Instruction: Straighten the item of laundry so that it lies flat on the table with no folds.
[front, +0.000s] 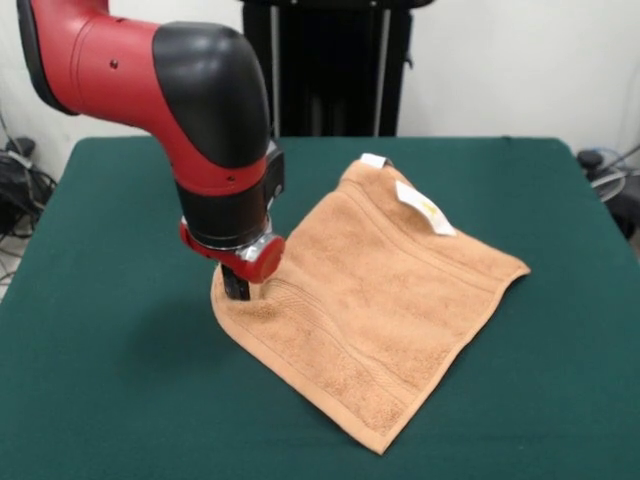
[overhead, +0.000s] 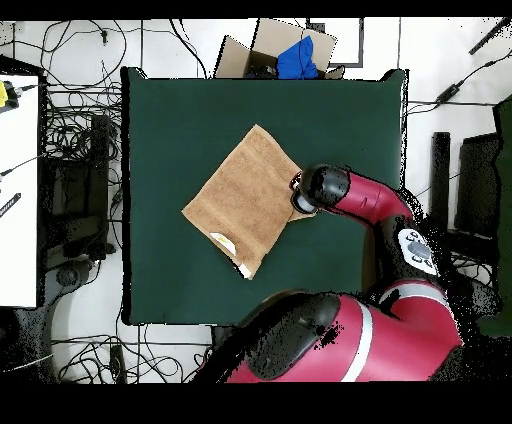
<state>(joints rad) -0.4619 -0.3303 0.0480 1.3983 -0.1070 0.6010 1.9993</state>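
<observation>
I see the peach terry towel (front: 375, 300) lying diamond-wise on the green felt table (front: 110, 380), gripper (front: 237, 288) on its corner; finger state unreadable. Wide margins all round.

The worktop (front: 120, 400), covered in dark green cloth, is carrying a single thing: a peach-orange hand towel (front: 370, 300) lying spread like a diamond near the middle. The towel's white tag (front: 424, 208) is showing on top near its far corner, and the corner toward the pedestal is sitting slightly raised.
</observation>
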